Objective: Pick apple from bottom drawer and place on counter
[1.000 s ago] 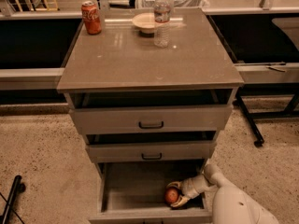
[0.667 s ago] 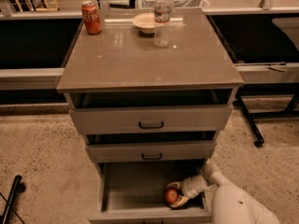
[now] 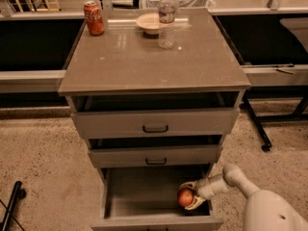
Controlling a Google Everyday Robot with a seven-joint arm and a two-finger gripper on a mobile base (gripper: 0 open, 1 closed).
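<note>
Camera view is showing, nearest at the lower right, the robot's pale arm (image 3: 230, 176) reaching down and leftward into the bottom drawer (image 3: 107, 198), which is standing pulled out. The gripper (image 3: 186, 197) is sitting in the drawer's front right corner, its two cream fingers (image 3: 194, 205) curving above and below the apple (image 3: 184, 198) and appearing to be pressing against it, so it is looking clamped on the fruit. The apple is being held up off the drawer's floor, close to the right wall. It is probably light, firm and smooth-skinned, so a hold across its widest part is suiting it best; squeezing off-centre is risking it slipping out. Above, the middle drawer (image 3: 155, 155) and top drawer (image 3: 155, 122) are standing slightly open. Farthest back, the counter (image 3: 144, 64) is carrying a red soda can (image 3: 94, 18), a bowl (image 3: 147, 23) and a water bottle (image 3: 166, 19) along its rear edge.
</note>
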